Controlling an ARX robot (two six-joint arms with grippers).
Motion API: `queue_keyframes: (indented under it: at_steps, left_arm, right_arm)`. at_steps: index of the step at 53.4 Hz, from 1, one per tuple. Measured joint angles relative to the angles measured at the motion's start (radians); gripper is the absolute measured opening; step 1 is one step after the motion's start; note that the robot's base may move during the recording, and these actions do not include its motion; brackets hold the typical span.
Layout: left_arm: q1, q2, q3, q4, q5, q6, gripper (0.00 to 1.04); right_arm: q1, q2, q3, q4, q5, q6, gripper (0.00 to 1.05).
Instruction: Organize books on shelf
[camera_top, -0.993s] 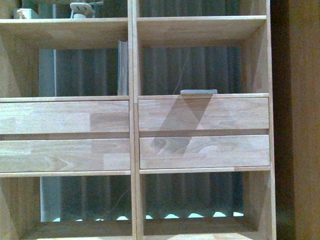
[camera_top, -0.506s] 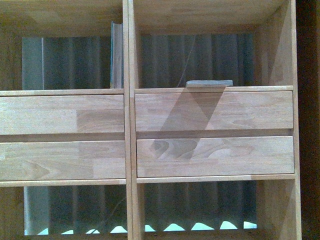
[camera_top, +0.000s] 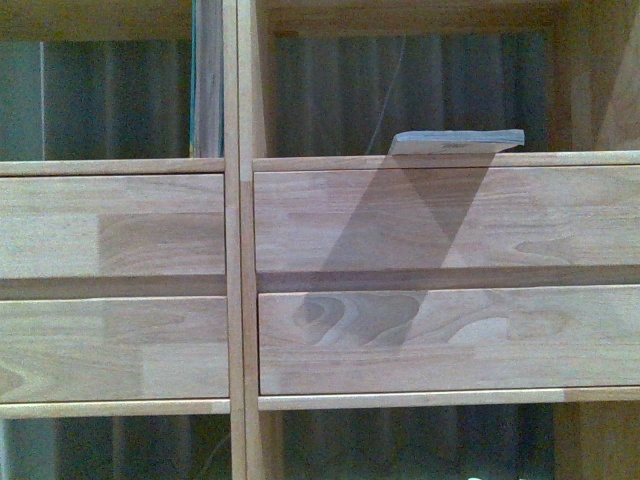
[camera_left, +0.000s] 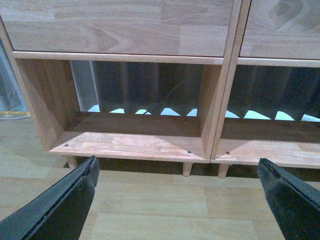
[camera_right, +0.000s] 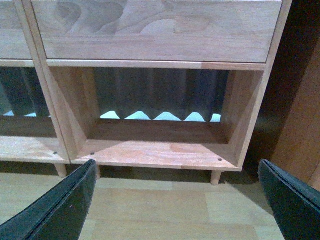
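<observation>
The light-wood shelf (camera_top: 400, 225) fills the front view, with four plain drawer fronts. A thin pale book (camera_top: 456, 142) lies flat in the right cubby above the drawers, its near end at the cubby's front edge. A second book (camera_top: 207, 85), with a teal edge, stands upright in the left cubby against the centre divider. No gripper shows in the front view. My left gripper (camera_left: 177, 200) is open over the floor in front of the shelf's bottom left cubby (camera_left: 135, 142). My right gripper (camera_right: 175, 200) is open before the bottom right cubby (camera_right: 155, 150). Both hold nothing.
Short peg legs (camera_left: 187, 169) lift the shelf off the pale wood floor (camera_left: 150, 205). A darker wooden cabinet (camera_right: 302, 125) stands close to the shelf's right side. A grey curtain (camera_top: 400, 90) hangs behind the open cubbies.
The shelf has grown larger in the front view and shifted; the flat book has moved right and up in frame. The upper shelves have left the view.
</observation>
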Motion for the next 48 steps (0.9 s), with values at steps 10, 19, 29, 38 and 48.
queue_keyframes:
  at_steps: [10,19,29,38,48]
  left_arm:
    - [0.0,0.0,0.0,0.0,0.0,0.0,0.98]
    - [0.0,0.0,0.0,0.0,0.001,0.0,0.98]
    - [0.0,0.0,0.0,0.0,0.0,0.0,0.98]
    - [0.0,0.0,0.0,0.0,0.0,0.0,0.98]
    - [0.0,0.0,0.0,0.0,0.0,0.0,0.98]
  right_arm:
    - [0.0,0.0,0.0,0.0,0.0,0.0,0.98]
    - [0.0,0.0,0.0,0.0,0.0,0.0,0.98]
    - [0.0,0.0,0.0,0.0,0.0,0.0,0.98]
    - [0.0,0.0,0.0,0.0,0.001,0.0,0.98]
    - [0.0,0.0,0.0,0.0,0.0,0.001,0.98]
